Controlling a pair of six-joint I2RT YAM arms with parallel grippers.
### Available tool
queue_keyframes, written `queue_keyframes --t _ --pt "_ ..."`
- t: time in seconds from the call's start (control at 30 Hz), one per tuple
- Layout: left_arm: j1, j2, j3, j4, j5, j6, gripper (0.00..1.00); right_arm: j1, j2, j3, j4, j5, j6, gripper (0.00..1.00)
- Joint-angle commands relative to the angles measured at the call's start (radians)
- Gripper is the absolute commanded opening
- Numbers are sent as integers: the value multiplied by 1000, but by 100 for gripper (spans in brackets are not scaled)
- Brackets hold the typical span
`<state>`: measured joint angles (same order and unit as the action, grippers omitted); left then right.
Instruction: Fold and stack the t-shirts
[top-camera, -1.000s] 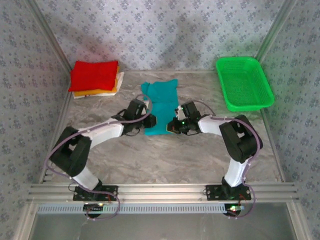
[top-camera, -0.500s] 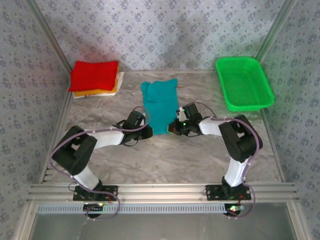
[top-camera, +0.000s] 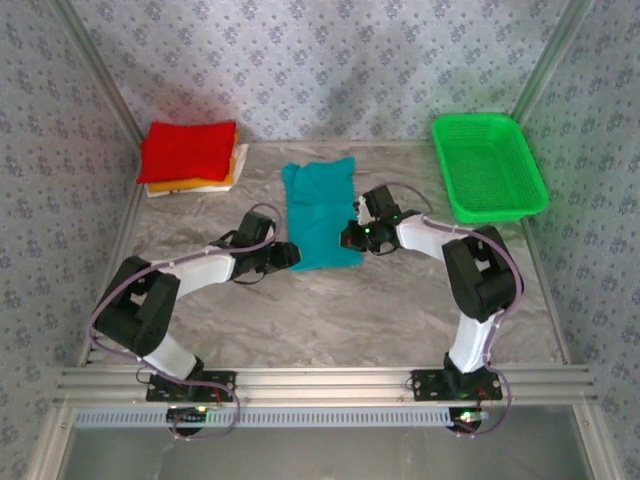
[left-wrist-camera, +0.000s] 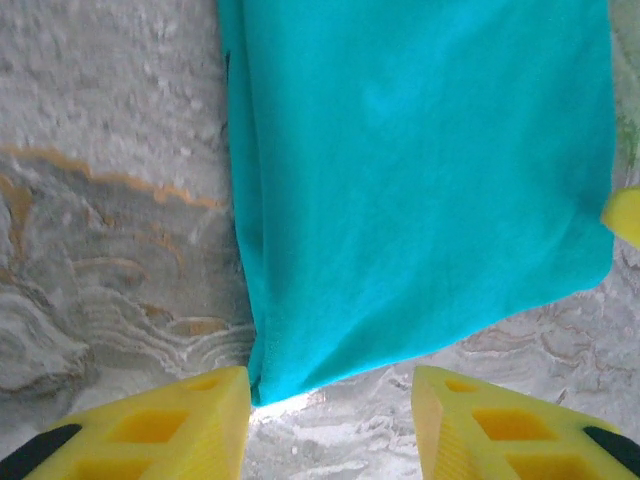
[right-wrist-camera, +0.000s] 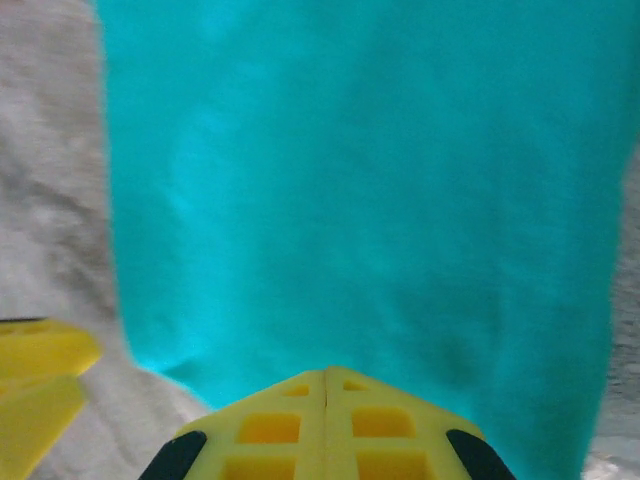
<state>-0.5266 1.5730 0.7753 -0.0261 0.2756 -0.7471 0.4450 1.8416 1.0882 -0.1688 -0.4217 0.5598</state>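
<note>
The teal t-shirt lies flat as a long folded strip in the middle of the table. My left gripper stands open just short of its near left corner; in the left wrist view the yellow fingers flank bare marble, with the teal cloth ahead of them. My right gripper sits at the strip's right edge. Its fingers are shut tight together over the teal cloth, with no cloth visible between them. Folded t-shirts are stacked at the back left, red on top of orange-yellow and white.
A bright green mesh basket stands at the back right. Patterned walls close in the marble table on three sides. A tip of the right gripper's finger shows at the right edge of the left wrist view.
My left gripper has opened, let go of the teal shirt's near left corner and drawn back to the left. The shirt's near end now lies flat. The right gripper has shifted slightly away.
</note>
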Motion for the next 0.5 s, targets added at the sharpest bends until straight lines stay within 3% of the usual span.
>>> queue_keyframes --t 0.0,0.47 --pt "-17 8 -13 1 37 -46 47 -18 76 3 -31 24 7 0" --pt "-46 78 28 -107 -53 -53 47 -45 122 -64 68 -15 61 0"
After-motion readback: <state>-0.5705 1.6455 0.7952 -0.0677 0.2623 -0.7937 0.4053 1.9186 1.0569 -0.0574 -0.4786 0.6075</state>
